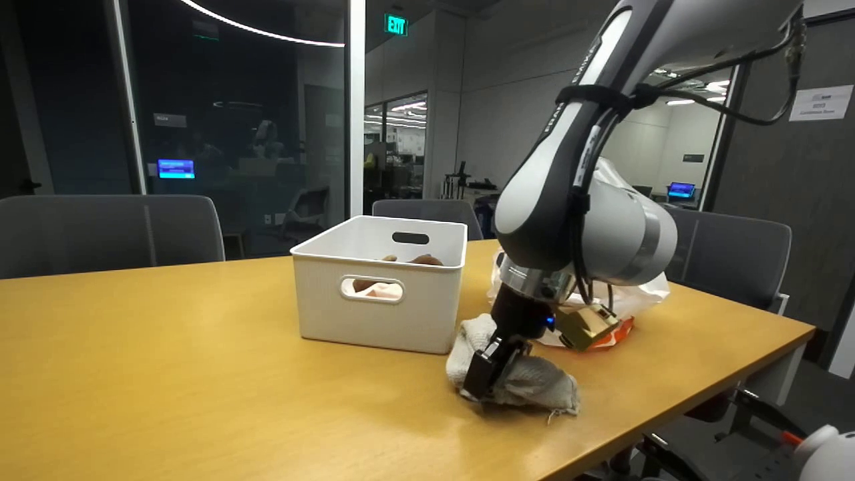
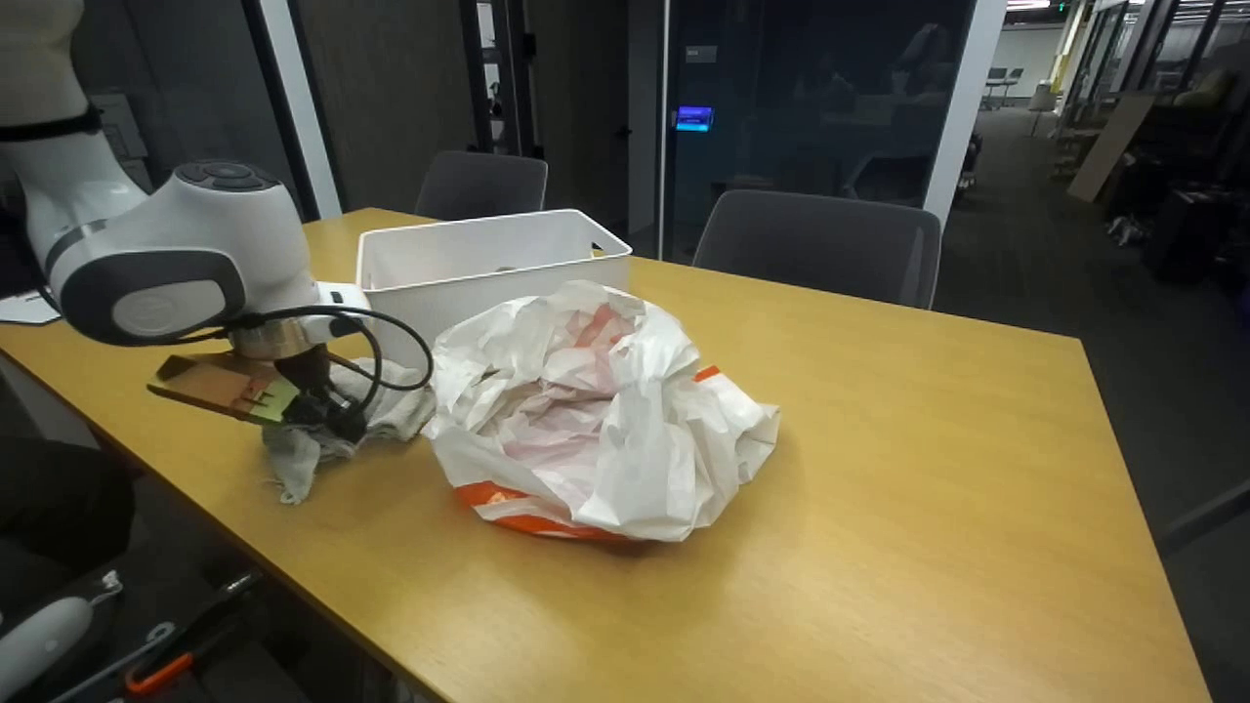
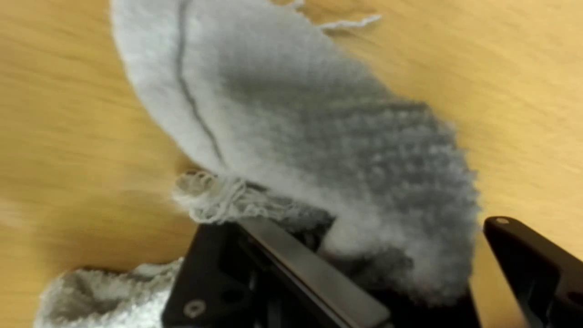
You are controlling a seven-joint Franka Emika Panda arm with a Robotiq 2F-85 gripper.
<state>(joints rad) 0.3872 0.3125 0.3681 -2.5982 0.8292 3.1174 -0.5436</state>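
Observation:
A grey-white knitted cloth (image 1: 541,384) lies crumpled on the table; it also shows in an exterior view (image 2: 293,454). My gripper (image 1: 491,374) points down at the cloth, low over the table. In the wrist view the gripper (image 3: 357,223) has its black fingers wide apart. The cloth (image 3: 282,86) lies between them. Its frayed edge touches the left finger's tip, while a strip of table shows between the cloth and the right finger. Another part of the cloth lies outside the left finger. The gripper (image 2: 332,420) is partly hidden by cables in an exterior view.
A white basket (image 1: 374,321) with brown and pinkish things inside stands beside the cloth; it also shows in an exterior view (image 2: 488,278). A crumpled white and orange plastic bag (image 2: 605,420) lies near the arm. Grey chairs (image 1: 107,234) stand round the table (image 1: 167,374).

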